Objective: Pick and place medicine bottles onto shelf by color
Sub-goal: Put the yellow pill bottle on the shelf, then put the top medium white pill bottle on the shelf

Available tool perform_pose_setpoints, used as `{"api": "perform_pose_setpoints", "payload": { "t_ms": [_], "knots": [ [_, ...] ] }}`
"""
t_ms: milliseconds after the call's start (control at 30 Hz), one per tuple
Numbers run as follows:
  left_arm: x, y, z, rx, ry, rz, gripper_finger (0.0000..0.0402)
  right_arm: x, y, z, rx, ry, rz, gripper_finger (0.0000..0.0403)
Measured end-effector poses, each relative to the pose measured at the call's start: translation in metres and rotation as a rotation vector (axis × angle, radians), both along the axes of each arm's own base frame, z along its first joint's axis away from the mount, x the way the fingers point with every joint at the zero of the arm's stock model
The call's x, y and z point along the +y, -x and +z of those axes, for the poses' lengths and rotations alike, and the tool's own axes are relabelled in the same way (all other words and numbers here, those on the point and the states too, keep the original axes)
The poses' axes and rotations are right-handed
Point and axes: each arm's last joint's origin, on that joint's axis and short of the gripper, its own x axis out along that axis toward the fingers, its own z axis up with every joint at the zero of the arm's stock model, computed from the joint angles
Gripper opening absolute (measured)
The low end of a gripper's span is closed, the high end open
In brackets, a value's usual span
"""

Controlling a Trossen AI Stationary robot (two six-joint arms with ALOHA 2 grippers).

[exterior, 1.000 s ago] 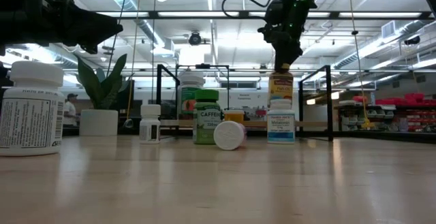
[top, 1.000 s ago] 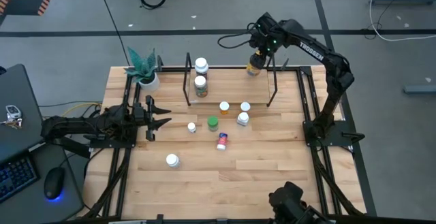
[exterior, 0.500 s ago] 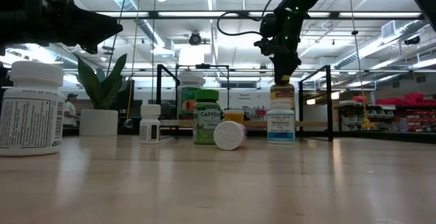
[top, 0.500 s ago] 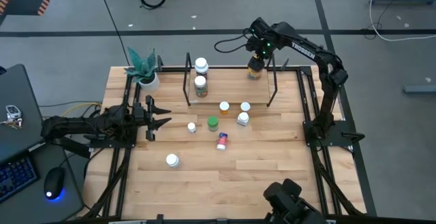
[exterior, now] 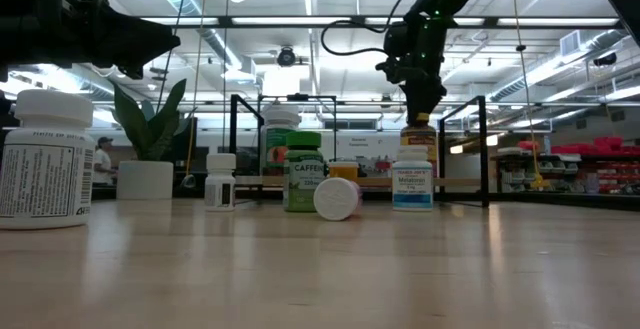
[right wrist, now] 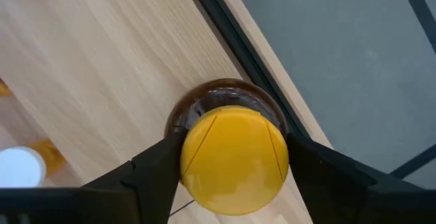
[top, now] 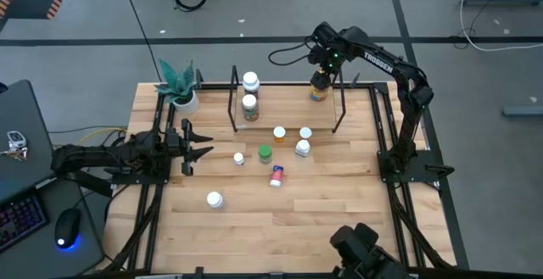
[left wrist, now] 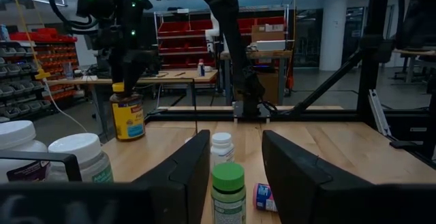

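The right pincer (right wrist: 235,166) is loosened around the upright amber bottle's yellow cap (right wrist: 234,159), long axis vertical; the left pincer (left wrist: 235,159) is partly open above the counter (top: 254,215).

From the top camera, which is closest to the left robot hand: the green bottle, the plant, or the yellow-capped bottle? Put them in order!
From the left gripper:
1. Plant, at the table's far left corner.
2. Green bottle, mid-table.
3. Yellow-capped bottle, far right, between the right gripper's loosened fingers.

"TROSSEN" runs in white letters along my right arm (top: 382,61), seen from above. On the table, the green bottle (exterior: 304,184) carries the word "CAFFEINE" and the blue-labelled white bottle (exterior: 412,186) beside it reads "Melatonin".
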Motion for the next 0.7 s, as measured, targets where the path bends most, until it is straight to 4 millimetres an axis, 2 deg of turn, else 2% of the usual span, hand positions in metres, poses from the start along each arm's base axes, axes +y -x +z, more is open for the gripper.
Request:
{"api": "perform_pose_setpoints", "payload": {
  "t_ms": [167, 300, 700],
  "knots": [
    [0.000, 0.000, 0.000, 0.000, 0.000, 0.000, 0.0145, 0.000, 0.001, 0.000, 0.011, 0.000, -0.004, 0.0294],
    [0.000, 0.000, 0.000, 0.000, 0.000, 0.000, 0.0150, 0.003, 0.000, 0.009, 0.027, 0.015, -0.008, 0.0308],
    [0.000, 0.000, 0.000, 0.000, 0.000, 0.000, 0.0140, 0.022, -0.012, 0.066, -0.077, 0.104, 0.015, 0.0319]
  ]
}}
